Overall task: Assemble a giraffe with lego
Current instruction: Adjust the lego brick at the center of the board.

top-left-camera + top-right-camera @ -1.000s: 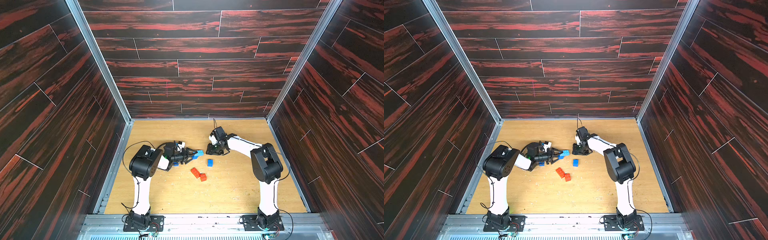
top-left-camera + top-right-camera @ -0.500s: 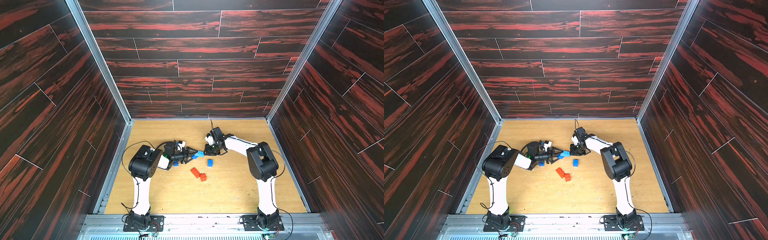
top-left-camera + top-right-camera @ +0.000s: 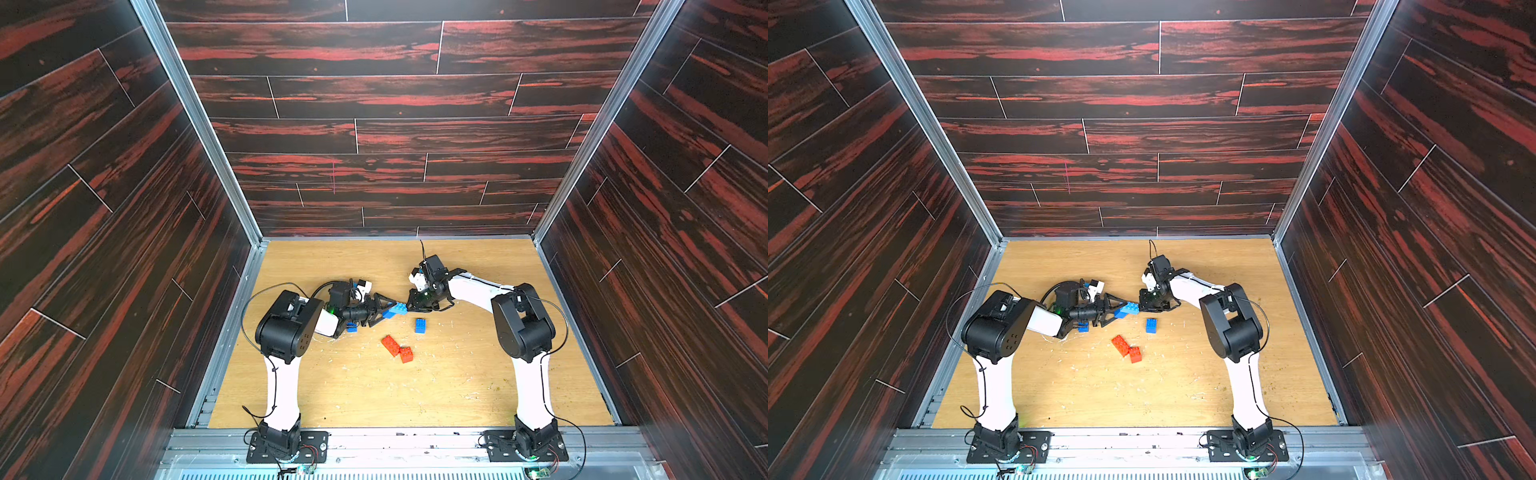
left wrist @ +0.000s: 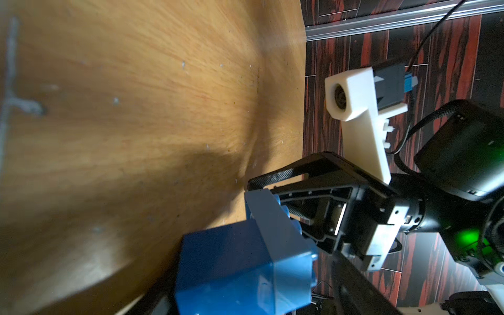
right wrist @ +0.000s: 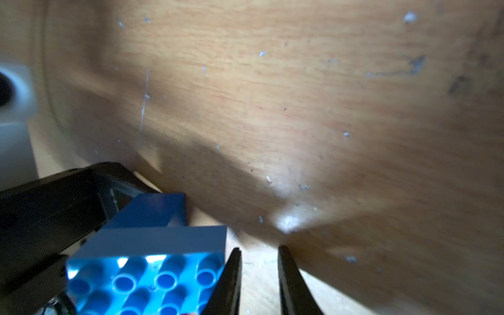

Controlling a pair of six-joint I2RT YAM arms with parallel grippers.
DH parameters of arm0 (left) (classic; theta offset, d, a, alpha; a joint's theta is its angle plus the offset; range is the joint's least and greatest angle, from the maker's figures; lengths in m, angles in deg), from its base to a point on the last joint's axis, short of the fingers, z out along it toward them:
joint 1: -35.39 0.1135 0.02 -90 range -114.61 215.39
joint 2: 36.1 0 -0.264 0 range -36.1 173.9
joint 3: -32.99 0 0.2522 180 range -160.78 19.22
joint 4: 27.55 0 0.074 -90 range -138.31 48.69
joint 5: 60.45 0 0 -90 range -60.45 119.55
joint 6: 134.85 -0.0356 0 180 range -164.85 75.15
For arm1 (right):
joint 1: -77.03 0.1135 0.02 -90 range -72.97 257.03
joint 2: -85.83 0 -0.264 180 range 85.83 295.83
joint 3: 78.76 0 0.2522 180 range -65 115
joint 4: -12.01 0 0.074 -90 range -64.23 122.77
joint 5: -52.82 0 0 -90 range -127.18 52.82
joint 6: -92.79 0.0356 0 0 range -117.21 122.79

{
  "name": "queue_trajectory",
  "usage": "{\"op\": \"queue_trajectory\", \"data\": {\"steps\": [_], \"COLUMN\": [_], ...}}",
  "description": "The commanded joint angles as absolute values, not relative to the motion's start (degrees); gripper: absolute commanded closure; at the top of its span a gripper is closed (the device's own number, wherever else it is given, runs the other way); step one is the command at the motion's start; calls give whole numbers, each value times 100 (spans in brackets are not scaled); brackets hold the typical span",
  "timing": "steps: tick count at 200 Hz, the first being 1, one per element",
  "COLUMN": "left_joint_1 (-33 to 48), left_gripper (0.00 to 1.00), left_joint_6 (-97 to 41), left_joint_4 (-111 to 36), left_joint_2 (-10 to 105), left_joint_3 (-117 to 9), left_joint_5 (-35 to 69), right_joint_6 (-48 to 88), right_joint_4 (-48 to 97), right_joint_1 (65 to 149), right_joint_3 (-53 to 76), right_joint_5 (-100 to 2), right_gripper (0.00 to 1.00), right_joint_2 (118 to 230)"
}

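- Lego light blue brick (image 3: 397, 308) is seen about the middle of the table (image 3: 457, 395), tilted, at the meeting point of the two grippers.
- A joined dark blue brick (image 5: 155, 210) is seen set against its stud-free side in the right wrist view, and the light blue studs are turned toward that camera.
- The left gripper (image 3: 386, 310) is pointed toward the table's right edge, with its jaws spread wide to either side of the light blue brick. Whether the brick is pressed by them cannot be told.
- The right gripper (image 3: 410, 306) is pointed toward the left edge, with its jaws drawn together on nothing. Bare wood is seen in the narrow slit between its fingers (image 5: 231, 275), and one finger is placed just beside the end of the light blue brick.
- Whether the light blue brick is rested on the table or lifted off it cannot be told.
- A half-hidden dark blue brick (image 3: 352, 327) is seen on the table under the left gripper's wrist, on the left-edge side of the group.
- A loose dark blue brick (image 3: 420, 325) is laid flat near the right gripper, toward the near edge, apart from the others.
- The long red brick (image 3: 390, 345) and the small red brick (image 3: 406, 355) are laid touching each other, closer to the near edge than all the blue bricks.
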State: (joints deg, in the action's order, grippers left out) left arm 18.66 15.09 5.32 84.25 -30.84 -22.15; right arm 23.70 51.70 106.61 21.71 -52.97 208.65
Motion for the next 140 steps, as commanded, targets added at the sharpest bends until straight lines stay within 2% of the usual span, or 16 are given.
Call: {"op": "queue_trajectory", "data": {"steps": [1, 21, 108, 140], "left_joint_1": [1971, 2034, 2067, 2069], "left_gripper": [19, 16, 15, 15], "left_joint_6": [1159, 1199, 1097, 1219], "left_joint_4": [-485, -468, -1496, -1179], "left_joint_2": [8888, 8862, 8690, 8773], "left_joint_3": [-2714, -2657, -2821, -2765], "left_joint_5": [-1546, -1563, -1471, -1531], "right_joint_6": [2407, 2408, 2396, 2384], "right_joint_4": [5139, 5119, 5082, 5091], "right_joint_1": [10720, 10717, 10787, 10853], "right_joint_3": [2070, 2025, 2008, 1999], "right_joint_5": [-5473, -5513, -5662, -5660], "right_gripper": [74, 74, 74, 74], "right_joint_2": [20638, 20556, 20413, 20351]}}
